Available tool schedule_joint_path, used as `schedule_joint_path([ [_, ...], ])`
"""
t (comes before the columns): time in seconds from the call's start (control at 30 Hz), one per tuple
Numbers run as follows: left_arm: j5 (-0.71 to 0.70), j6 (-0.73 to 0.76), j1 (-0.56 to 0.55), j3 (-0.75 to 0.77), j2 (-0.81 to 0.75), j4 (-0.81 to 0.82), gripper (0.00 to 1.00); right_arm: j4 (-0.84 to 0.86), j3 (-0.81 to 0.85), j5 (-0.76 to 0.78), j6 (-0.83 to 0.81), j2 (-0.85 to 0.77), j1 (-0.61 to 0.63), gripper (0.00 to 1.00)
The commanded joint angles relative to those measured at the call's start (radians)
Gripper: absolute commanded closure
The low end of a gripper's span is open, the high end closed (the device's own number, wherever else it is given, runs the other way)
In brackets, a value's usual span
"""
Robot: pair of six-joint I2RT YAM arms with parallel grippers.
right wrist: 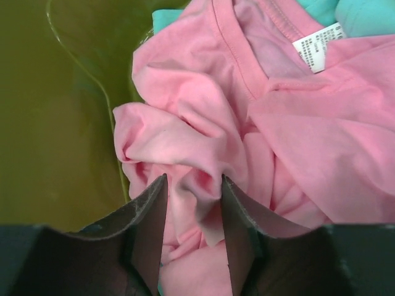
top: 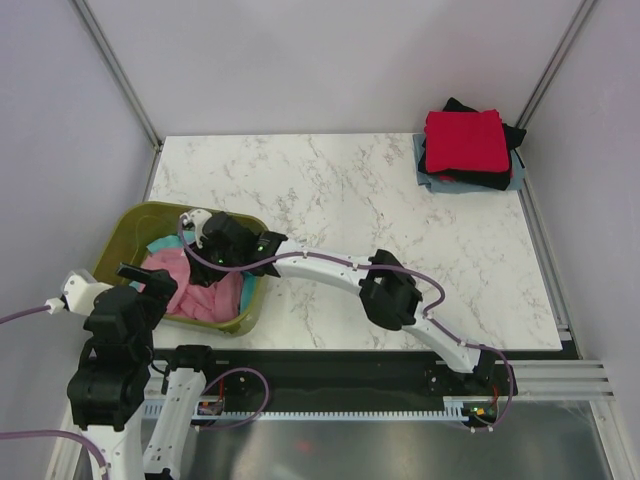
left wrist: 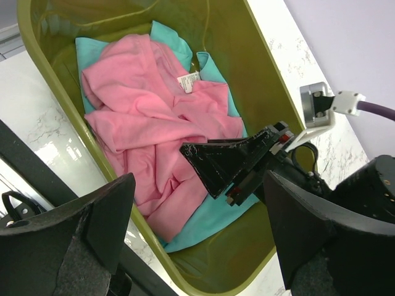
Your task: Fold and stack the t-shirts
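Observation:
A large pink t-shirt (top: 200, 290) lies crumpled over a teal t-shirt (top: 165, 243) in the olive tub (top: 130, 225). My right gripper (top: 205, 255) reaches into the tub. In the right wrist view it (right wrist: 193, 182) is closing, its fingers astride a raised fold of the pink shirt (right wrist: 308, 135), with teal (right wrist: 364, 15) showing at the top. My left gripper (top: 150, 285) hangs wide open over the tub's near corner. Its view (left wrist: 197, 185) shows the pink shirt (left wrist: 148, 117), the teal one (left wrist: 210, 219) and a right-gripper finger (left wrist: 228, 163). A red shirt (top: 463, 140) tops a folded stack.
The stack at the table's back right corner has a black shirt (top: 500, 180) and a grey-blue one (top: 425, 172) under the red. The tub's walls (left wrist: 259, 80) rise around the right gripper. The right arm's forearm (top: 330, 268) spans the table's front.

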Motion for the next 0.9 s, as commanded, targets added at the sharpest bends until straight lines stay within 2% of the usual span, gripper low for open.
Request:
schedule_joint_path([
  [0.0, -0.025, 0.046, -0.006, 0.001, -0.013, 0.030, 0.09, 0.032, 0.041, -0.014, 0.014, 0.036, 0.005, 0.61],
  [0.03, -0.026, 0.048, -0.007, -0.002, -0.015, 0.032, 0.09, 0.034, 0.041, -0.016, 0.014, 0.036, 0.005, 0.79],
  [0.1, -0.025, 0.046, -0.007, -0.002, -0.013, 0.033, 0.09, 0.031, 0.039, -0.001, 0.005, 0.027, 0.005, 0.99],
  [0.2, -0.049, 0.069, -0.010, 0.006, -0.006, 0.039, 0.07, 0.011, 0.059, 0.025, -0.019, -0.019, -0.014, 1.00],
  [0.23, -0.101, 0.083, -0.018, 0.021, -0.003, 0.036, 0.05, -0.006, 0.087, 0.044, -0.021, -0.031, -0.049, 1.00],
  [0.33, -0.164, 0.109, -0.050, 0.066, 0.004, 0.038, 0.03, -0.079, 0.244, 0.047, -0.012, -0.115, -0.156, 1.00],
  [0.37, -0.169, 0.111, -0.058, 0.078, 0.005, 0.038, 0.02, -0.083, 0.301, 0.055, -0.016, -0.154, -0.184, 1.00],
  [0.47, -0.134, 0.149, -0.078, 0.109, 0.013, 0.067, 0.02, -0.072, 0.294, 0.154, -0.073, -0.373, -0.273, 1.00],
  [0.53, -0.064, 0.209, -0.088, 0.113, 0.010, 0.104, 0.02, -0.058, 0.248, 0.202, -0.121, -0.572, -0.300, 1.00],
  [0.57, -0.039, 0.225, -0.090, 0.107, 0.007, 0.113, 0.01, -0.054, 0.180, 0.285, -0.174, -0.640, -0.300, 1.00],
  [0.6, -0.016, 0.258, -0.090, 0.084, 0.001, 0.139, 0.00, -0.051, 0.139, 0.311, -0.191, -0.768, -0.300, 1.00],
  [0.67, 0.053, 0.281, -0.093, 0.052, -0.012, 0.160, 0.00, -0.041, -0.001, 0.366, -0.225, -0.896, -0.300, 1.00],
  [0.7, 0.075, 0.288, -0.093, 0.025, -0.009, 0.176, 0.00, -0.038, -0.052, 0.427, -0.231, -1.016, -0.300, 1.00],
  [0.83, 0.304, 0.328, -0.093, -0.045, 0.043, 0.257, 0.00, -0.040, -0.316, 0.542, -0.239, -1.267, -0.302, 1.00],
  [0.87, 0.338, 0.328, -0.093, -0.052, 0.101, 0.268, 0.01, -0.041, -0.417, 0.559, -0.231, -1.306, -0.301, 1.00],
])
